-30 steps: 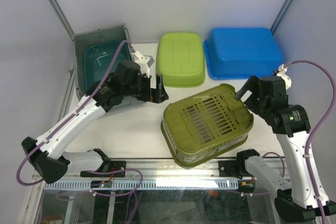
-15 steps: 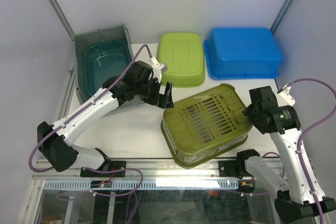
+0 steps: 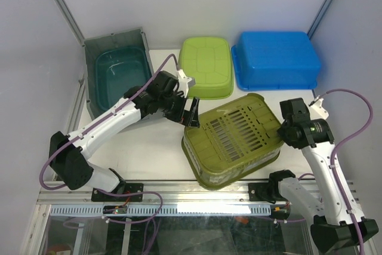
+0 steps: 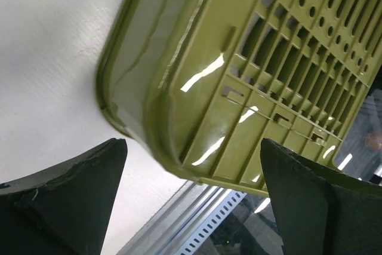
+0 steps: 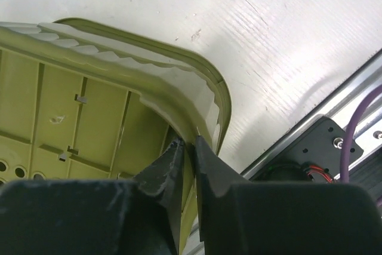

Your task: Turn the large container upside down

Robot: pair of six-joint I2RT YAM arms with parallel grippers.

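The large container (image 3: 233, 141) is an olive-green crate at the front middle of the table. Its slotted base faces up and it sits tilted. My right gripper (image 3: 282, 126) is at its right side. In the right wrist view that gripper (image 5: 188, 141) is shut on the container's thin wall (image 5: 179, 97) near a rounded corner. My left gripper (image 3: 191, 114) hovers at the crate's back left corner. In the left wrist view it (image 4: 192, 141) stands open, with the container (image 4: 239, 76) just beyond its fingers (image 4: 77, 189) and not touched.
A teal bin (image 3: 119, 73) sits open side up inside a grey bin at the back left. A lime-green tub (image 3: 206, 67) and a blue tub (image 3: 276, 59) lie bottom up along the back. A metal rail (image 3: 197, 207) runs along the table's front edge, close to the crate.
My right gripper has moved down to the crate's right wall and closed on it. The left arm has moved down a little by the crate's left corner, staying open.
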